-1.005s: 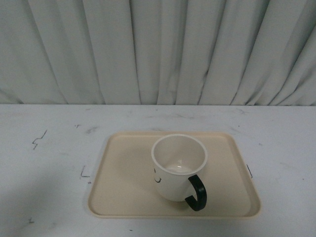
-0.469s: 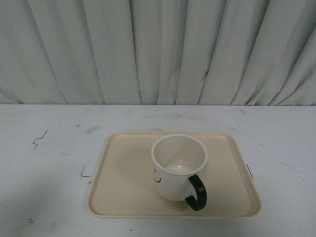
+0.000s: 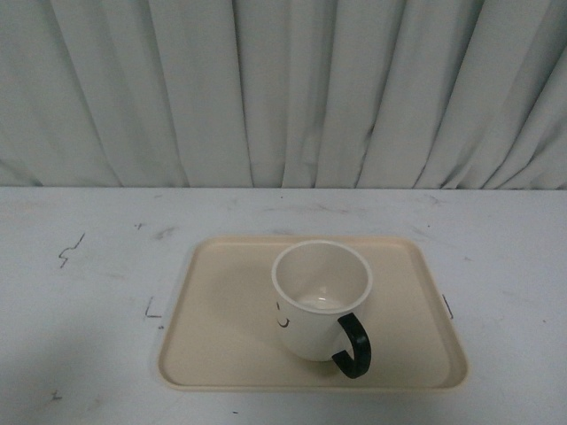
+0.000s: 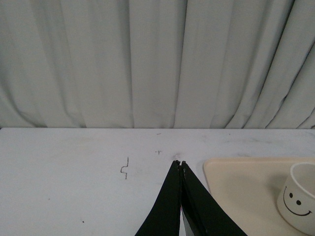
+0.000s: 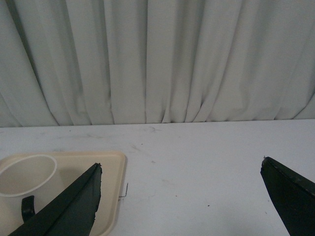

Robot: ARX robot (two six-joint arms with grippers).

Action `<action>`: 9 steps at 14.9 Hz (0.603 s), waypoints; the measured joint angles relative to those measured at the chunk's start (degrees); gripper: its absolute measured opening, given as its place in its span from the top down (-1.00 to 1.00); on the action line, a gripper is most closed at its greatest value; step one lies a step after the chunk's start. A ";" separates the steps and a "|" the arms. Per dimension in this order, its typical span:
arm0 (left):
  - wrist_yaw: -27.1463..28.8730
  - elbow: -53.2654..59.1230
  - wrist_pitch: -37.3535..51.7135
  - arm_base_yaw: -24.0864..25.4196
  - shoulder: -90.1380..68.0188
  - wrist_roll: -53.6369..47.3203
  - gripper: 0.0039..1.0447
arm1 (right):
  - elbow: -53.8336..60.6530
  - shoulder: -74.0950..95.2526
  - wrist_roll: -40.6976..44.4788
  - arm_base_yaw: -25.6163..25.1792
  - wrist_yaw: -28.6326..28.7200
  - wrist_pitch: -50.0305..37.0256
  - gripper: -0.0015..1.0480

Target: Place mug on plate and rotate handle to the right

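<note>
Open white bench (image 3: 80,301) flanks the flat beige rectangular plastic tray (image 3: 221,341); upright white-cream round mug (image 3: 310,332) stands mid-tray, clear overhead; pleated pale curtain (image 3: 283,88) walls the bench's far edge.

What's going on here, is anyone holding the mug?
Nobody is. The mug stands upright on the plate, its handle pointing toward the near right. The left gripper is shut and empty over the table beside the plate; the right gripper is open on the other side. Neither touches the mug.
</note>
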State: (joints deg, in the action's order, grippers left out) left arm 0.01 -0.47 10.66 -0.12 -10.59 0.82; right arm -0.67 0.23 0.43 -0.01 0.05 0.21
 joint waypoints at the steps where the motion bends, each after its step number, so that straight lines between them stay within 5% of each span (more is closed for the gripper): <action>1: 0.00 0.00 -0.72 0.00 0.68 0.00 0.97 | 0.00 0.00 0.00 0.00 -0.02 0.00 -0.87; 3: 0.00 -0.02 -11.45 0.00 9.09 0.00 0.97 | 0.00 0.00 0.00 0.00 -0.04 0.00 -0.87; 7: 0.04 -0.02 -10.67 0.00 10.12 0.00 0.88 | 0.00 0.00 0.00 0.00 -0.02 0.02 -0.87; 8: -0.02 -0.02 -10.97 0.00 10.12 0.00 0.67 | -0.87 0.94 1.09 -0.94 2.99 3.58 -0.87; 9: -0.22 -0.04 -10.84 0.04 10.12 -0.02 0.40 | -8.02 14.73 7.21 -9.09 21.59 17.55 -0.87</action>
State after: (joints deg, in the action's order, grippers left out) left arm -0.21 -0.51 -0.19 -0.08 -0.47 0.80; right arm -8.69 14.96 7.64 -9.10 21.65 17.76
